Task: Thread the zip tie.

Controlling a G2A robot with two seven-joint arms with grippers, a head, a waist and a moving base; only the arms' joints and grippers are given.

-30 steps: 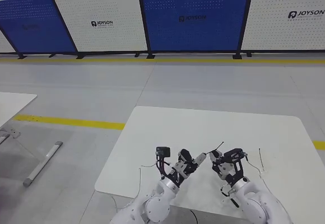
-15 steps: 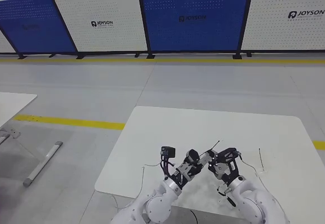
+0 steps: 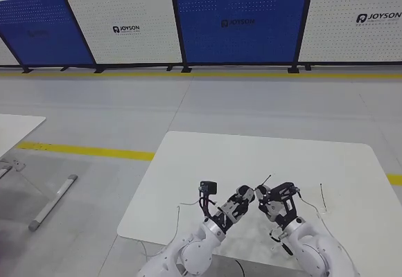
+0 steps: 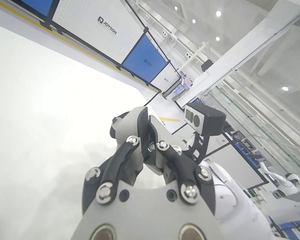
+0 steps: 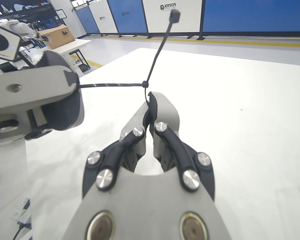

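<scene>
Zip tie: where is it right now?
In the top view, the zip tie is held above the table near its robot-side edge, spanning from the left gripper to the right gripper, with one end sticking up past them.

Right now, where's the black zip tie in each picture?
Top view: zip tie between the left gripper and right gripper, over the near half of the white table.
Left wrist view: hidden inside the left gripper's shut fingers.
Right wrist view: stretched from the left gripper to the right gripper's fingertips, one end sticking out beyond.
Shared landmark: the white table.
</scene>
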